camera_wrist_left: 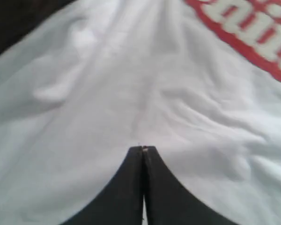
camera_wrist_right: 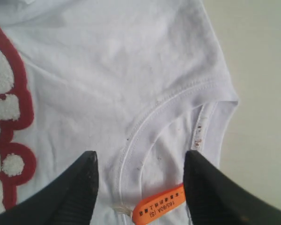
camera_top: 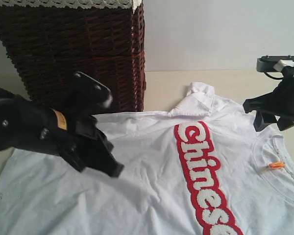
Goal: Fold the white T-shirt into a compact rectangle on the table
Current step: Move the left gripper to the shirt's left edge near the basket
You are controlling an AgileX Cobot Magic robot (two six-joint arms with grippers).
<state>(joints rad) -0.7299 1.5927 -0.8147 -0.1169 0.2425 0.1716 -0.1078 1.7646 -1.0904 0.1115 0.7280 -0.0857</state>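
The white T-shirt [camera_top: 152, 161] lies spread on the table [camera_top: 176, 83], its red-outlined lettering [camera_top: 201, 171] running down the middle and the orange neck tag [camera_top: 277, 165] at the right. My left gripper [camera_top: 115, 170] hovers over the shirt's left part, jaws pressed together with nothing between them; the left wrist view shows its tips [camera_wrist_left: 143, 149] above wrinkled white cloth [camera_wrist_left: 131, 93]. My right gripper [camera_top: 269, 123] stands open just above the collar [camera_wrist_right: 145, 126], its fingers [camera_wrist_right: 86, 164] either side of the neck seam and the orange tag [camera_wrist_right: 159, 208], holding nothing.
A dark wicker basket [camera_top: 78, 54] with a white lace-trimmed liner [camera_top: 68, 4] stands at the back left, close behind the left arm. One sleeve [camera_top: 198, 95] is folded over at the shirt's far edge. Bare tabletop [camera_wrist_right: 262, 70] shows beyond the collar.
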